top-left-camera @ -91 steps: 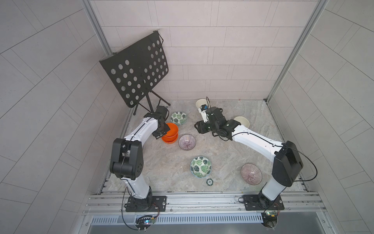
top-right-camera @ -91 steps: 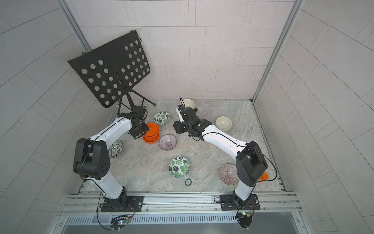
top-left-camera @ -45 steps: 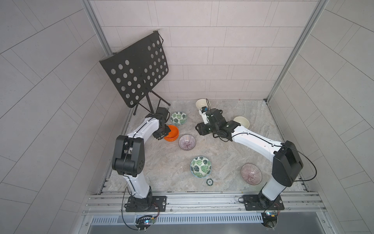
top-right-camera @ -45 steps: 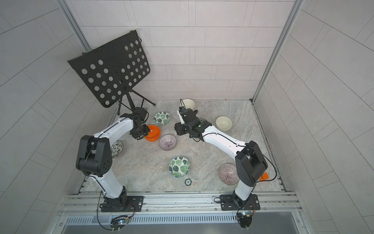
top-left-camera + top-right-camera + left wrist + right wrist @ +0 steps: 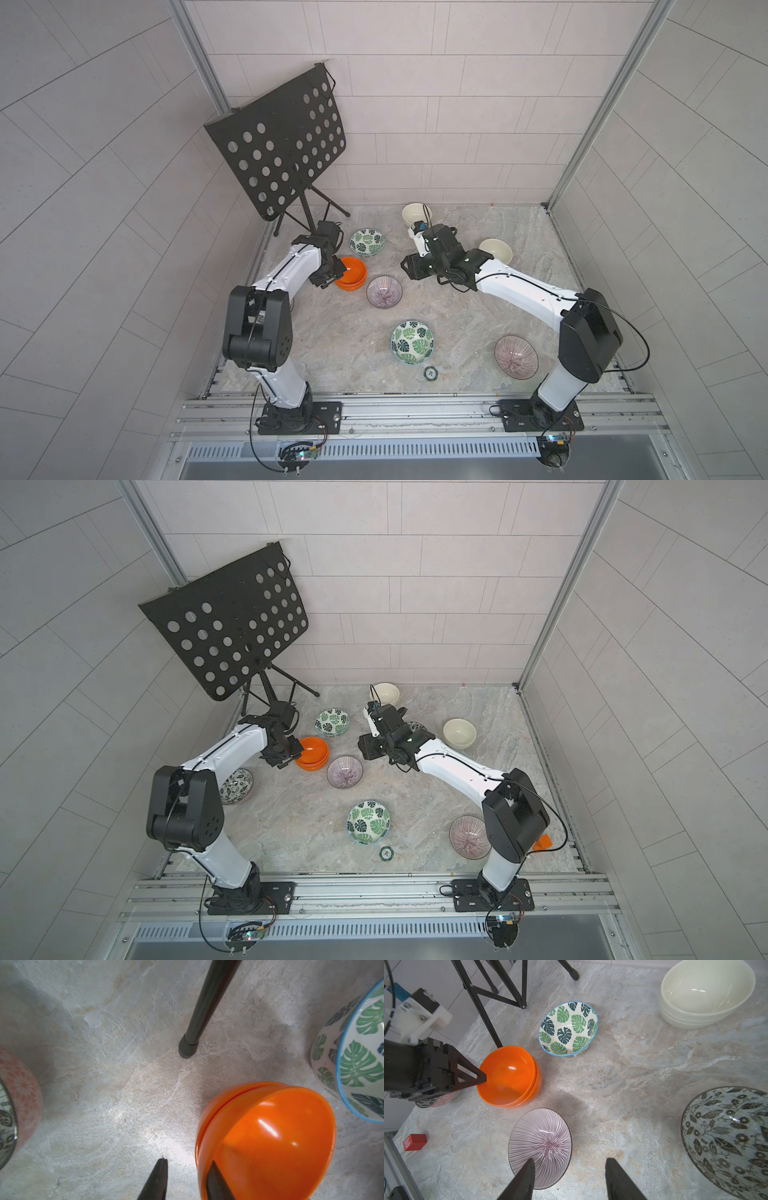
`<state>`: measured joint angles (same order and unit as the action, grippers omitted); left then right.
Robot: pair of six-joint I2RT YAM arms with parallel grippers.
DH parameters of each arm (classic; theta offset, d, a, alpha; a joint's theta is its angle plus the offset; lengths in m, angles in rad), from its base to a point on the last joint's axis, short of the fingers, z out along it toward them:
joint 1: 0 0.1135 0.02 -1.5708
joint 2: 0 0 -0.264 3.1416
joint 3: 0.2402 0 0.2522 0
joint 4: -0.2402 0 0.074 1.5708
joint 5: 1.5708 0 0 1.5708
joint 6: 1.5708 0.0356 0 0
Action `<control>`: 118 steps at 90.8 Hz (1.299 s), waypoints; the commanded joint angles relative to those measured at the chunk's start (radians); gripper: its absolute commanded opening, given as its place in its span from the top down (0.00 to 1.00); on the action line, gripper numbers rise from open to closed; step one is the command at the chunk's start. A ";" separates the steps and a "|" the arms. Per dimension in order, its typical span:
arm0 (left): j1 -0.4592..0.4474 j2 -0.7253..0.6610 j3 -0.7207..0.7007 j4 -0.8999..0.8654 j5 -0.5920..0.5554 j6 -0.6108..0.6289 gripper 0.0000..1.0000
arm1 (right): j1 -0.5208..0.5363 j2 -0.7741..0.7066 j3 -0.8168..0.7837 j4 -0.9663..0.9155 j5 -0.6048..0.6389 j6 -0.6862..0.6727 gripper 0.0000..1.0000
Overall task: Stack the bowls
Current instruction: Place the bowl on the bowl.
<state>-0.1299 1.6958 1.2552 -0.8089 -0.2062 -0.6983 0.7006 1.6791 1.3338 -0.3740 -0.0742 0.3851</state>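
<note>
A marble-patterned table (image 5: 332, 345) fills the tiled cell, with a black perforated music stand (image 5: 282, 149) at its far left corner.

The left arm (image 5: 291, 270) reaches forward beside the stand's legs and bends down at the wrist. The left gripper (image 5: 187, 1163) is parted a little and straddles the rim of the orange bowls (image 5: 352, 272). One finger is inside the upper bowl and the other is outside, with a clear gap to the wall, so nothing is clamped. Whether the inner finger touches the bowl cannot be told. The two orange bowls sit nested on the table.

The right arm (image 5: 519, 291) stretches low toward the table's middle. The right gripper (image 5: 570, 1160) stands open and empty above the surface, near the middle purple striped bowl (image 5: 384, 291), which lies just beside the orange pair.

A black-and-white leaf bowl (image 5: 726, 1136) lies under the right wrist, and its twin (image 5: 237, 785) sits by the left arm. The far green leaf bowl (image 5: 366, 242) stands beyond the orange stack, and the near green leaf bowl (image 5: 412, 342) is toward the front. The second purple striped bowl (image 5: 516, 357) rests by the right arm's base. The back cream bowl (image 5: 415, 214) and the side cream bowl (image 5: 495, 249) stand apart at the far side.

A tiny green-rimmed disc (image 5: 430, 372) lies just in front of the near green leaf bowl. A small red block (image 5: 415, 1142) sits near the table's left edge.
</note>
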 commanded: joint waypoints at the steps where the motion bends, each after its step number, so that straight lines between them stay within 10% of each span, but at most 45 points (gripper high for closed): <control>1: 0.007 -0.016 0.004 -0.013 0.009 0.018 0.71 | -0.003 -0.012 -0.007 0.015 -0.011 0.012 0.43; 66: 0.029 0.024 -0.033 0.045 0.116 0.008 0.89 | -0.002 0.026 -0.008 0.023 -0.043 0.019 0.44; 89: 0.032 -0.007 -0.017 0.023 0.096 0.014 0.64 | 0.002 0.061 0.010 0.020 -0.096 0.014 0.44; 118: -0.002 -0.179 -0.033 -0.006 0.048 0.035 0.57 | 0.020 0.222 0.061 -0.051 -0.118 -0.006 0.48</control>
<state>-0.1143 1.5978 1.2358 -0.7834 -0.1390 -0.6815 0.7143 1.8454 1.3750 -0.3893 -0.1856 0.3893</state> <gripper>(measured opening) 0.428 0.527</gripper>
